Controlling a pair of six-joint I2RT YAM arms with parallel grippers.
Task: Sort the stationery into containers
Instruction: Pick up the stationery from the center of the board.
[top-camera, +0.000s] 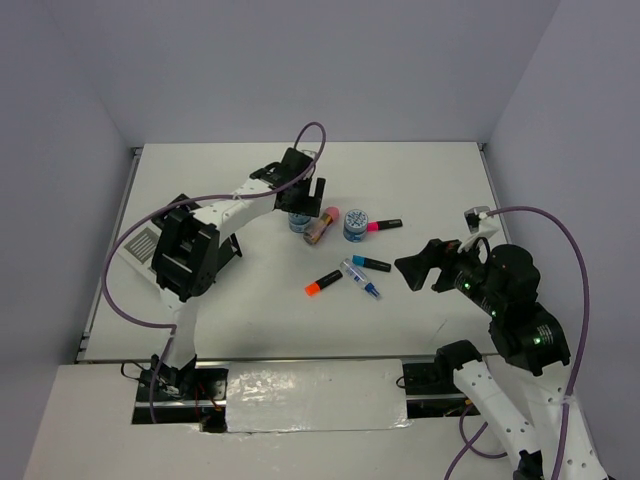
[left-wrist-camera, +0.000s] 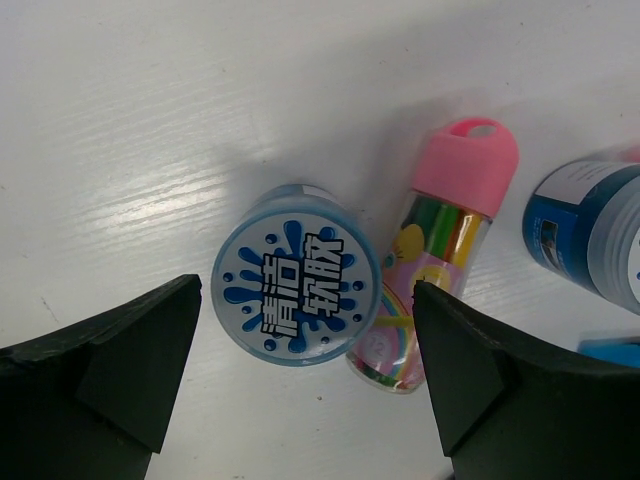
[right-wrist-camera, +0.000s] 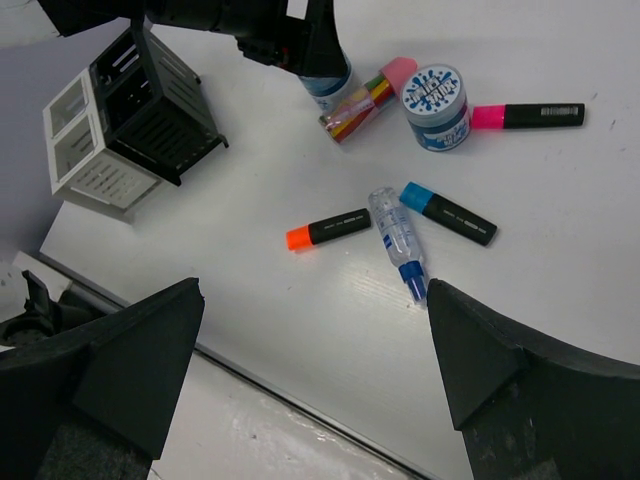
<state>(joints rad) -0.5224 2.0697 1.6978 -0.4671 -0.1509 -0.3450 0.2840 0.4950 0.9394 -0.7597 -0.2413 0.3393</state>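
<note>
My right claw (top-camera: 408, 270) hangs spread wide at the frame's lower right, near the blue-capped marker (top-camera: 323, 282) at centre. Farther up, my left claw (left-wrist-camera: 305, 305) stands apart astride a blue-white jar (left-wrist-camera: 296, 288), with the pink-capped cylinder (left-wrist-camera: 440, 250) just beside it and the organizer (right-wrist-camera: 120, 130) off at the left edge

Robotics lab test cell: a left arm (top-camera: 200, 240) and right arm (top-camera: 510, 300) are trailing purple cables (top-camera: 585, 290) over a white table (top-camera: 440, 190). Plain grey walls (top-camera: 300, 60) are boxing it in beyond the left claw (top-camera: 302, 200), and silver tape (top-camera: 310, 392) is lining the edge behind it.
</note>
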